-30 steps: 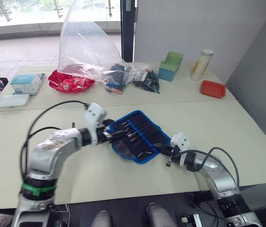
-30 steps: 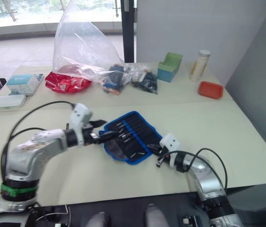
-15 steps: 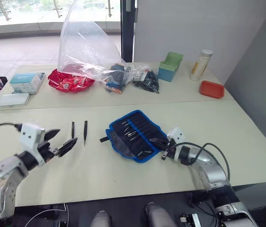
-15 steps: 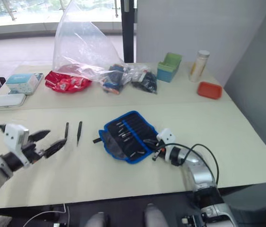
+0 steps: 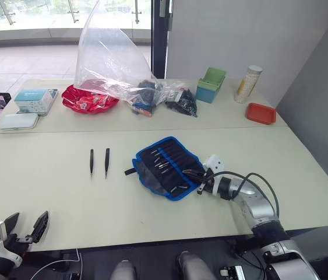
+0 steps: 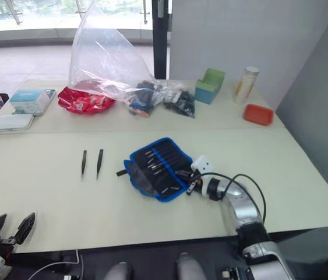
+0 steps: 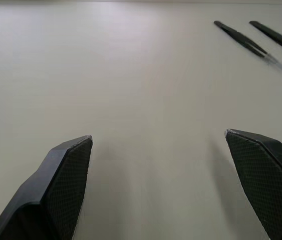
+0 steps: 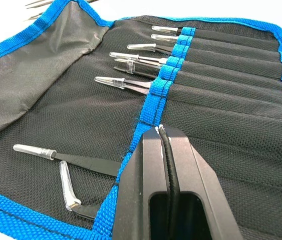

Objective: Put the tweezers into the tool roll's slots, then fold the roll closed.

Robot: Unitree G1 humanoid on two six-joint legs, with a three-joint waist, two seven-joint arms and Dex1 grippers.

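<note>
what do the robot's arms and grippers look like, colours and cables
The right arm is silver metal with a black cable looped alongside and a white block at the wrist. Both the left gripper and right gripper have black fingers; the left fingers' pads are cross-hatched.

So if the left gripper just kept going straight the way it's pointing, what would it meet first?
Mostly bare table. The left gripper is open, and nothing lies between its fingers. The two loose tweezers sit ahead but off to one side, so it would probably pass them, though depth is hard to judge.
</note>
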